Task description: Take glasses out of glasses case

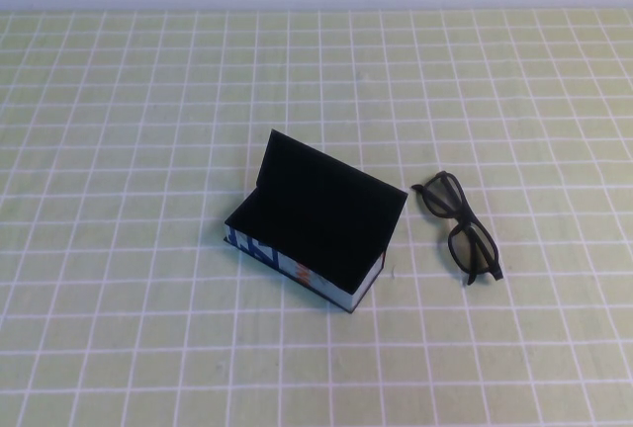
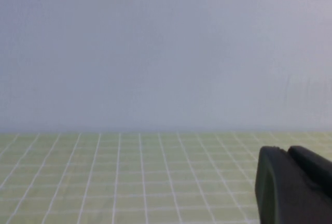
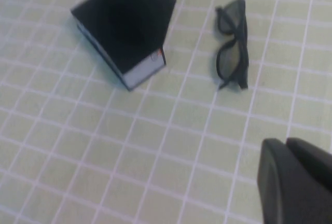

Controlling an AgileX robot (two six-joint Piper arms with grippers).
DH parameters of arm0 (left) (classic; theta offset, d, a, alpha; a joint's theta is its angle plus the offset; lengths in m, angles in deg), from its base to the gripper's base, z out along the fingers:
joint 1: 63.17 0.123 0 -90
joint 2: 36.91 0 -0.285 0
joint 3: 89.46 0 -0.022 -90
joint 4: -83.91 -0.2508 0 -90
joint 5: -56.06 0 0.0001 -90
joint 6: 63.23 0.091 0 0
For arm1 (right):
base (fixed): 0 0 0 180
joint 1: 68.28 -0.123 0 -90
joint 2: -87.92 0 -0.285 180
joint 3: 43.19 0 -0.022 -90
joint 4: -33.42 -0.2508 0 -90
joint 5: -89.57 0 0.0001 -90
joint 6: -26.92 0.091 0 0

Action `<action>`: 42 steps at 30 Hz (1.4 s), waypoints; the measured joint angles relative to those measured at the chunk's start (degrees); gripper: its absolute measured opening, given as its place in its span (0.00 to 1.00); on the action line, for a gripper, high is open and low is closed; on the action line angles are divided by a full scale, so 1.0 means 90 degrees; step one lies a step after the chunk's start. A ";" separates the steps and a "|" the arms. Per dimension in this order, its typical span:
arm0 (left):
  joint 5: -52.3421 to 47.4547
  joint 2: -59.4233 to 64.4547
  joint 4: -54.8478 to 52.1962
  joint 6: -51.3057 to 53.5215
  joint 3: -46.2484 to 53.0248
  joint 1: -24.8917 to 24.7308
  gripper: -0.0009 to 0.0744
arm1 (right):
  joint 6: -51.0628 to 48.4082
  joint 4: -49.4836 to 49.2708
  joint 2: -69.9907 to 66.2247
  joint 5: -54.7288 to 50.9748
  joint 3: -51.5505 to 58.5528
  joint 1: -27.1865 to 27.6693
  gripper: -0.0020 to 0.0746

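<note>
Matte glasses beside boxy glasses case.

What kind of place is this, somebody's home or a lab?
Probably a robot test bench: a green checked tablecloth against a bare pale wall, only an open glasses case and glasses laid out, the left gripper and right gripper pulled back.

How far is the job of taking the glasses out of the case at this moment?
It looks done: the glasses lie folded on the table, apart from the glasses case, to its right, lid open. Nothing is in hand: the right gripper hangs above the table away from the glasses, and the left gripper faces bare table. Nothing visible is left.
</note>
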 joint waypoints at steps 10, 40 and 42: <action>0.0532 -0.0158 0.0030 0.0000 0.0624 0.0000 0.01 | -0.0050 -0.0467 0.0517 0.2420 0.1070 0.0000 0.01; 0.0537 -0.0169 0.0060 -0.0012 0.0624 0.0000 0.01 | -0.0050 0.0808 0.0927 0.3841 0.2341 0.1000 0.00; 0.0537 -0.0169 0.0060 -0.0012 0.0624 0.0000 0.01 | -0.0050 0.0787 0.1200 0.4279 0.2900 0.1518 0.00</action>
